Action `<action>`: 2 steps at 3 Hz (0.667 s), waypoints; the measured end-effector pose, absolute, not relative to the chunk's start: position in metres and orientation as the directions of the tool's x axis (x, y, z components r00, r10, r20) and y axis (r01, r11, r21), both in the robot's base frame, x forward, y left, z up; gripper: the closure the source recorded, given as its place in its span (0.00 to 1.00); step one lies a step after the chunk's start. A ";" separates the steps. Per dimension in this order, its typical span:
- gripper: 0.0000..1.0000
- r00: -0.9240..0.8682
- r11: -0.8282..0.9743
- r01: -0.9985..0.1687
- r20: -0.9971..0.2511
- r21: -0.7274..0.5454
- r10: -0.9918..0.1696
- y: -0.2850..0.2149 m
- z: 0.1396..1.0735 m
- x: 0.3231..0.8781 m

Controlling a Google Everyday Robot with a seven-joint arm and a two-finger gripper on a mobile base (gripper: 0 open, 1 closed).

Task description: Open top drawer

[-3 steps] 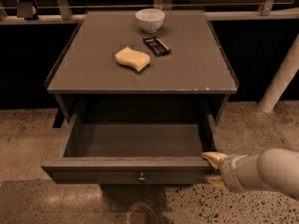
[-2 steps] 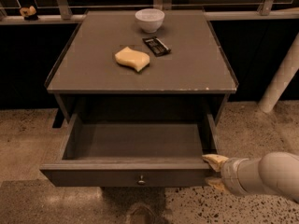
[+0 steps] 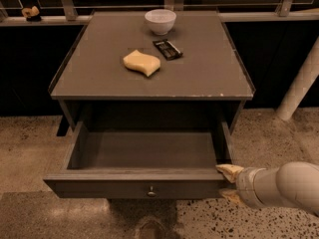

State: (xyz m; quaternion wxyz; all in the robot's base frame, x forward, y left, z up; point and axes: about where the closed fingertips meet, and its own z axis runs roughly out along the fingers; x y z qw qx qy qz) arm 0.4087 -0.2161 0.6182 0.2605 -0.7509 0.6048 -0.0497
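The top drawer [image 3: 134,187] of the grey cabinet stands pulled far out, its inside empty and its small round knob [image 3: 151,191] at the centre of the front. My gripper [image 3: 228,183] is at the right end of the drawer front, reaching in from the lower right. Its fingers are apart. The upper fingertip [image 3: 228,171] rests at the top right corner of the front, and the lower one is beside the front's right end. Nothing is held between them.
On the cabinet top [image 3: 209,78] lie a white bowl [image 3: 160,21], a yellow sponge [image 3: 141,63] and a dark snack packet [image 3: 168,49]. A white post [image 3: 299,83] stands at the right. A railing runs behind. The floor is speckled stone.
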 end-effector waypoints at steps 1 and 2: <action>0.35 0.264 -0.133 -0.882 -0.240 -0.451 -0.934 -0.216 0.618 0.409; 0.12 0.264 -0.133 -0.882 -0.240 -0.451 -0.934 -0.216 0.618 0.409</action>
